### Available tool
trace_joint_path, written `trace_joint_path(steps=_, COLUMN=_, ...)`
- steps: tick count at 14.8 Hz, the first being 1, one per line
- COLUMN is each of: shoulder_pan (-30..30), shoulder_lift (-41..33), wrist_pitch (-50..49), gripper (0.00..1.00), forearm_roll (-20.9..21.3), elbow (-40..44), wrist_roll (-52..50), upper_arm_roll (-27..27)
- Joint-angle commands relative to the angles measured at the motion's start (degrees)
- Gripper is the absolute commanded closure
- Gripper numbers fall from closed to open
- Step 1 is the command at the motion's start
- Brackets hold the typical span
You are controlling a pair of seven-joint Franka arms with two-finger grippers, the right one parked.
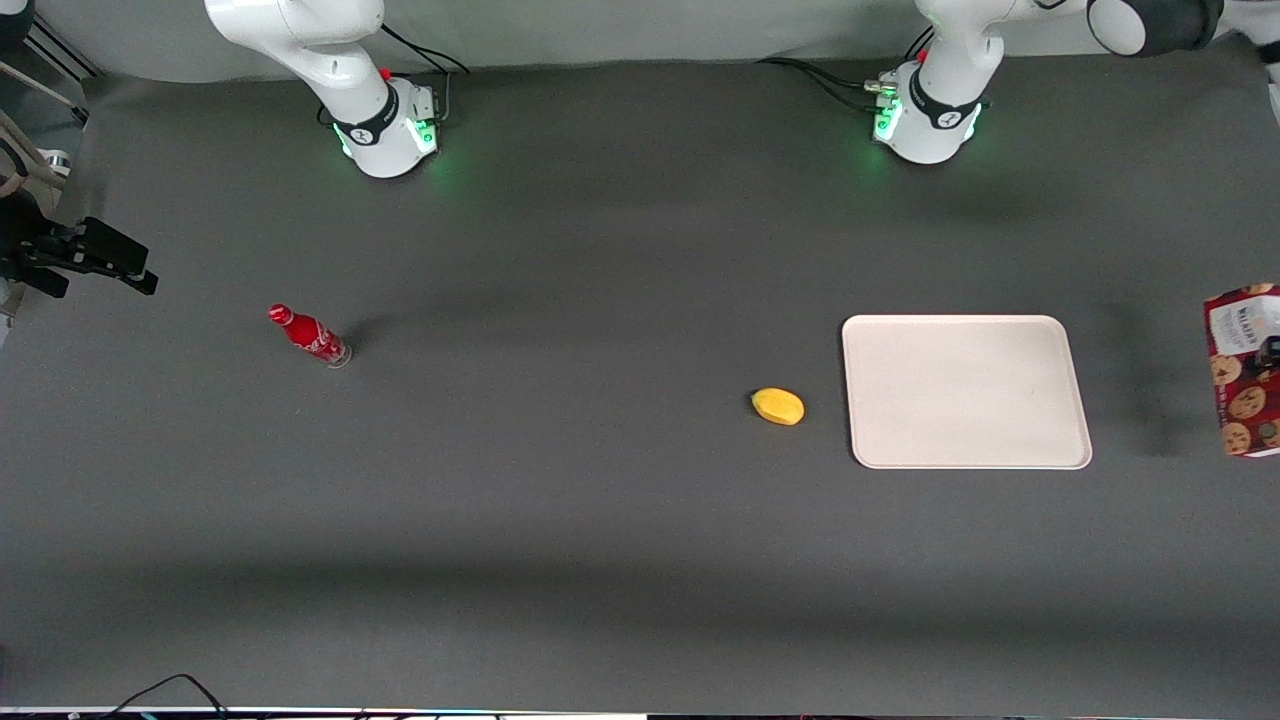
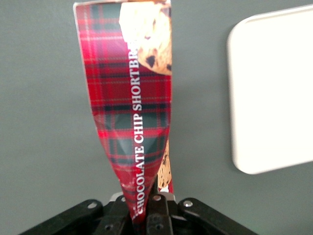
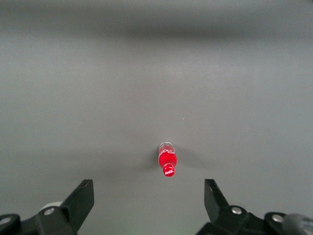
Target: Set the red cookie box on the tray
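Gripper (image 2: 143, 215), closed on one end of cookie box (image 2: 131, 105); box hangs clear above the table, toward the working arm's end, beside tray (image 1: 965, 391), not over it.

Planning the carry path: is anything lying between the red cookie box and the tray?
No. In the front view, only bare grey table separates the red cookie box, held in the hand, from the tray. The yellow fruit lies beside the tray, toward the parked arm.

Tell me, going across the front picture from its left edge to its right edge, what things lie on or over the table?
Red bottle → yellow fruit → tray → red cookie box, held in the gripper at the picture's edge.
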Motion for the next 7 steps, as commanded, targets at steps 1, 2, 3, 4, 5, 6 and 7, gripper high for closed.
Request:
trace_joint_path(steps=1, shoulder_pan=-1.87, shoulder_lift=-2.44, wrist_pitch=-16.26, gripper=1.0, forearm_roll=4.12, elbow=12.75, wrist_roll=-9.78, upper_arm_roll=1.42)
trace_joint_path(steps=2, shoulder_pan=-2.92, shoulder_lift=-2.71, wrist_pitch=-21.18, gripper=1.0, forearm_roll=5.71, elbow=16.18, wrist_roll=-12.94, upper_arm_roll=1.24)
trace_joint_path(steps=3, shoulder_pan=-3.89, shoulder_lift=-3.23, wrist_pitch=-25.4, gripper=1.0, forearm_roll=6.07, elbow=18.39, wrist_roll=-15.85, upper_arm_roll=1.16)
trace_joint_path(steps=4, shoulder_pan=-4.85, shoulder_lift=-4.11, wrist_pitch=-27.97, gripper=1.0, forearm_roll=6.25, elbow=19.54, wrist_roll=-19.01, upper_arm_roll=0.81)
trace_joint_path(steps=5, shoulder_pan=-6.08, shoulder_lift=-5.33, wrist_pitch=-28.95, gripper=1.0, forearm_roll=6.42, elbow=19.82, wrist_roll=-22.0, upper_arm_roll=0.28)
trace_joint_path(steps=6, shoulder_pan=-6.88, shoulder_lift=-7.0, wrist_pitch=-28.96, gripper=1.0, forearm_roll=7.3, elbow=19.38, wrist_roll=-24.99, upper_arm_roll=-0.86)
trace_joint_path(steps=7, shoulder_pan=-6.97, shoulder_lift=-7.97, wrist_pitch=-28.79, gripper=1.0, forearm_roll=8.52, elbow=19.03, wrist_roll=-27.8, upper_arm_roll=-4.0)
